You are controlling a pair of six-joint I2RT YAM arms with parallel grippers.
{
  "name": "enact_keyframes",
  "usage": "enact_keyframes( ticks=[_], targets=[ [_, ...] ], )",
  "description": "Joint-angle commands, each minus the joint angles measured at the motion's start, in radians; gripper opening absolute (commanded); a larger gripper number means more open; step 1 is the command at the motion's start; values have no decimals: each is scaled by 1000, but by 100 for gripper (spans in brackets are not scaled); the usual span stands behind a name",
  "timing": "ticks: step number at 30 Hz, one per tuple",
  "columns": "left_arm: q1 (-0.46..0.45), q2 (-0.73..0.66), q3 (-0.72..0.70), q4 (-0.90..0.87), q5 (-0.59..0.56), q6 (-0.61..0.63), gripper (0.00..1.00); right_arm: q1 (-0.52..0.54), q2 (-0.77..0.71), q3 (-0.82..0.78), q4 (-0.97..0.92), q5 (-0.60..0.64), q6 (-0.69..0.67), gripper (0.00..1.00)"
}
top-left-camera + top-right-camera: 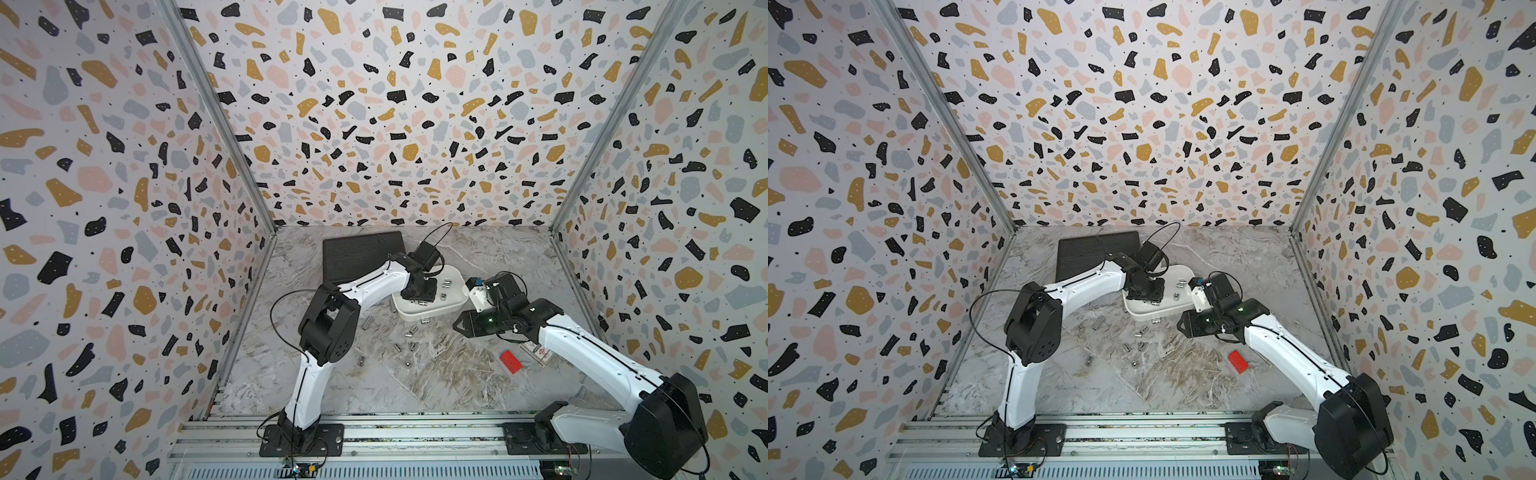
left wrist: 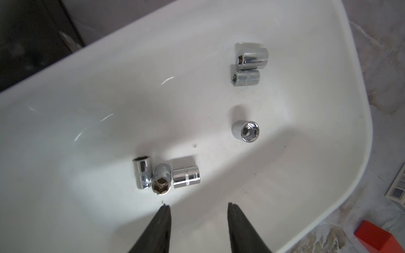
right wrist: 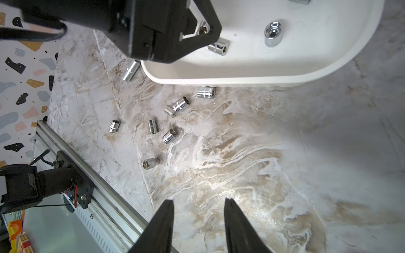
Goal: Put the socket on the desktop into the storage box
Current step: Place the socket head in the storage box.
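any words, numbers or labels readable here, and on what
None can be read.
Print on the small box by the red block: too blurred.
Any size marks on the sockets in the white tub: not legible.
Print on the orange packet: blurred.

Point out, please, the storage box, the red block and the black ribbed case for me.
storage box [image 2: 131,98]: left wrist view, on its bare white floor.
red block [image 1: 510,360]: in a top view, on its upper face.
black ribbed case [image 1: 355,254]: in a top view, on its ribbed top surface.
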Motion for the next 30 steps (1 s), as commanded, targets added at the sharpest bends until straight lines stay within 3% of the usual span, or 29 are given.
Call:
enact_keyframes(
  ticks=[1,16,30],
  targets=[
    [8,-89,-41,15,-19,11,47,-3,-37,7,-39,24,3,43],
    [45,-424,-370,101,-21,-24,50,72,-4,51,-72,53,-26,44],
    [132,-703,-676,117,62,-67,50,171,61,108,-84,66,-56,44]
  ],
)
